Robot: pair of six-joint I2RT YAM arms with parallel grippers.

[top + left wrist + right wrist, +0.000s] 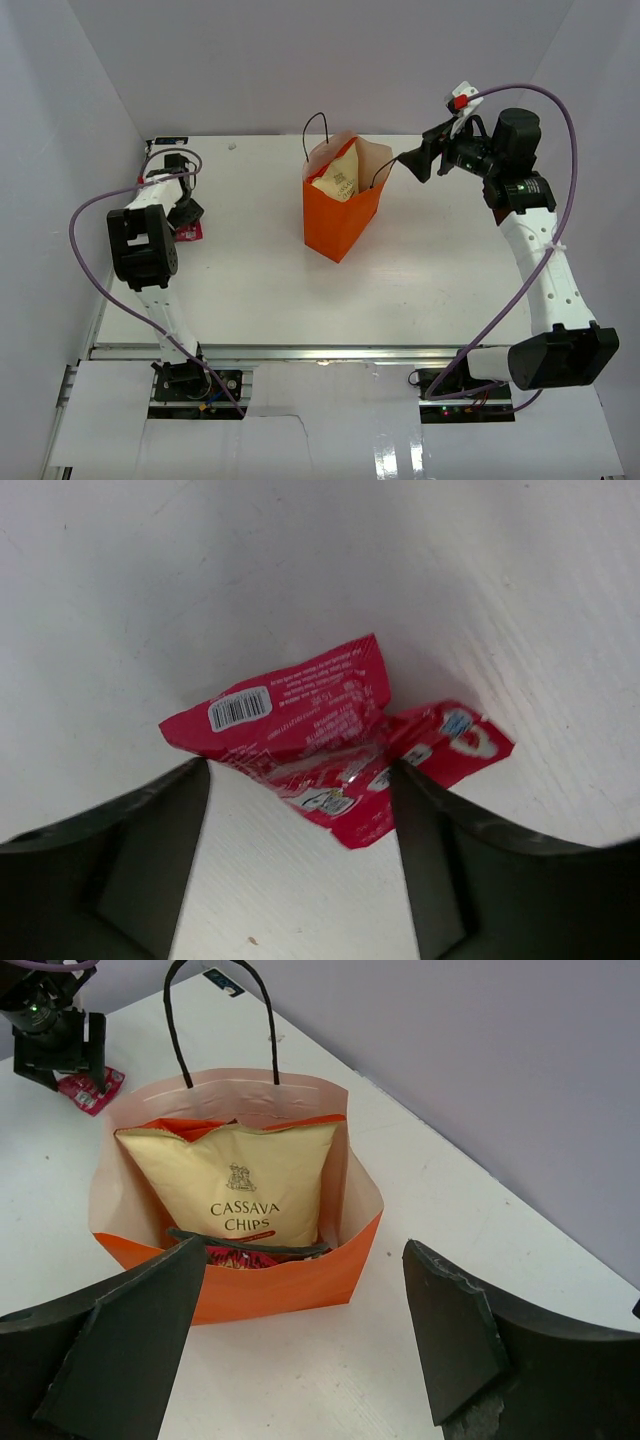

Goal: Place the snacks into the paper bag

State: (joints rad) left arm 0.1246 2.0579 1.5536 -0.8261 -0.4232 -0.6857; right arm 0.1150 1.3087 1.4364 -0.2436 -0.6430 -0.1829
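The orange paper bag (340, 215) stands upright mid-table with its black cord handles up. In the right wrist view the bag (290, 1285) holds a cream chip bag (235, 1185) and a red packet (232, 1257) below it. My right gripper (413, 164) is open and empty, hovering just right of the bag's rim. My left gripper (186, 213) is open at the far left, low over a pink-red packet (192, 231). In the left wrist view one pink-red packet lies on the table just ahead of the open fingertips (190, 790), not gripped.
White walls close in the table at back, left and right. The left arm's purple cable (85, 215) loops beside its elbow. The right arm's cable (560, 170) arcs high over the right side. A small dark block (168, 141) sits at the back left corner.
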